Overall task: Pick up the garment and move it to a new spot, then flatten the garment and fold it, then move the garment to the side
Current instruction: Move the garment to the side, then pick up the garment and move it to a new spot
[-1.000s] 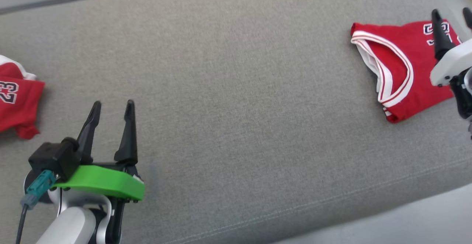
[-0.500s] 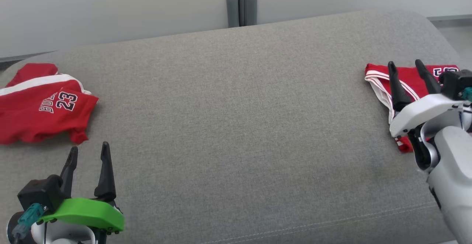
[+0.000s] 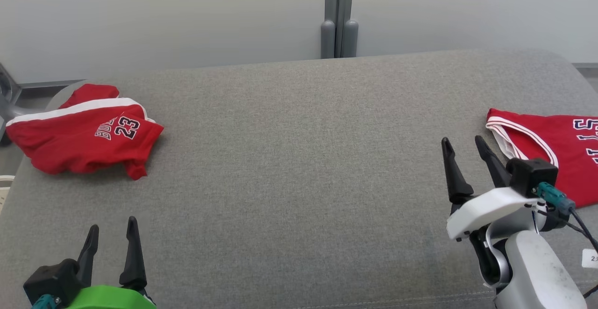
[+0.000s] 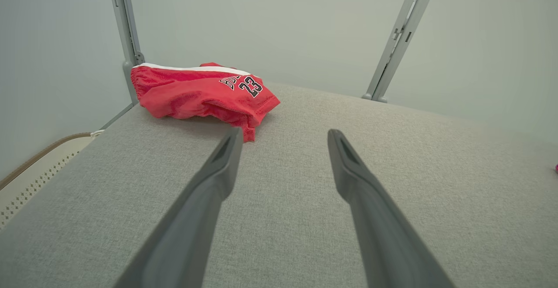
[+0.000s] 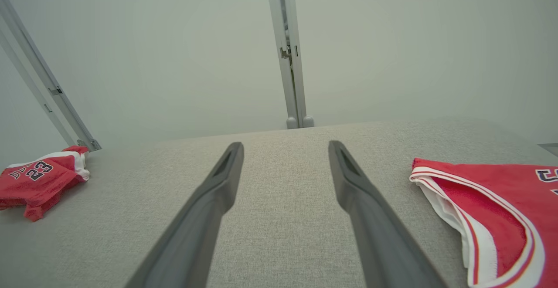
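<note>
A crumpled red garment (image 3: 79,136) printed "23", with a white band, lies at the far left of the grey cushion (image 3: 299,159); the left wrist view has it (image 4: 196,92) ahead and left of my fingers. A second red garment (image 3: 551,145) with white trim lies flat at the right edge, also in the right wrist view (image 5: 492,209). My left gripper (image 3: 113,223) is open and empty near the front left, short of the crumpled garment. My right gripper (image 3: 462,140) is open and empty just left of the flat garment, not touching it.
A pale wall runs behind the cushion, with a grey upright post (image 3: 338,33) at the back middle. A metal frame leg (image 3: 9,98) stands at the far left. A white perforated panel (image 4: 26,183) sits below the cushion's left side.
The head camera has tilted up, so the whole picture shifted. Relative to the flat garment, my right gripper has drawn back off it to its left. Both grippers stay open.
</note>
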Tool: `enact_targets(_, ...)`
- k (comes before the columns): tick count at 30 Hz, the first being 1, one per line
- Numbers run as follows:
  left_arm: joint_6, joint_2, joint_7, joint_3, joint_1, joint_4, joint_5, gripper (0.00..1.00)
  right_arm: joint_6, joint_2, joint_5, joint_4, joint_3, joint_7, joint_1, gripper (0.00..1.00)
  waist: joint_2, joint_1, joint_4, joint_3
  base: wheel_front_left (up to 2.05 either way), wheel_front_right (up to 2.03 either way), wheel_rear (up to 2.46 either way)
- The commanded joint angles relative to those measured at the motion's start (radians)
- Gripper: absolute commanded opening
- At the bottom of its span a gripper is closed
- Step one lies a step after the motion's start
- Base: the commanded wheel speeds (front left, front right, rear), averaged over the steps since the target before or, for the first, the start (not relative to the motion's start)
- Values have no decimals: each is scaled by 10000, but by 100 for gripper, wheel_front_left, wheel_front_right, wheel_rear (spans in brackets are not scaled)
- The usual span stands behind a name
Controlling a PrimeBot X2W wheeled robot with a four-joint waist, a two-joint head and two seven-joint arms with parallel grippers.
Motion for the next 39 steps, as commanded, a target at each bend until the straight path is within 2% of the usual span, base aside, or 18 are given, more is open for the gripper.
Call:
enact_targets(1, 45, -28, -66, 73, 239, -52, 35, 100, -14, 131, -230, -437, -113, 160, 396, 100, 0, 1, 66, -55, 0, 0, 0)
enact_targets(9, 21, -60, -108, -109, 338, -86, 372, 100, -14, 648, -618, -1952, -258, 777, 1590, 100, 0, 1, 193, -62, 0, 0, 0)
enact_targets(15, -75, -138, 2, -362, 39, 29, 490, 100, -14, 762, -712, -2655, -307, 1064, 2223, 100, 0, 1, 217, -86, 0, 0, 0)
enact_targets(39, -370, -172, 152, -746, -347, 434, 513, 100, -14, 787, -298, -2880, -168, 1025, 2654, 100, 0, 1, 271, -269, 0, 0, 0)
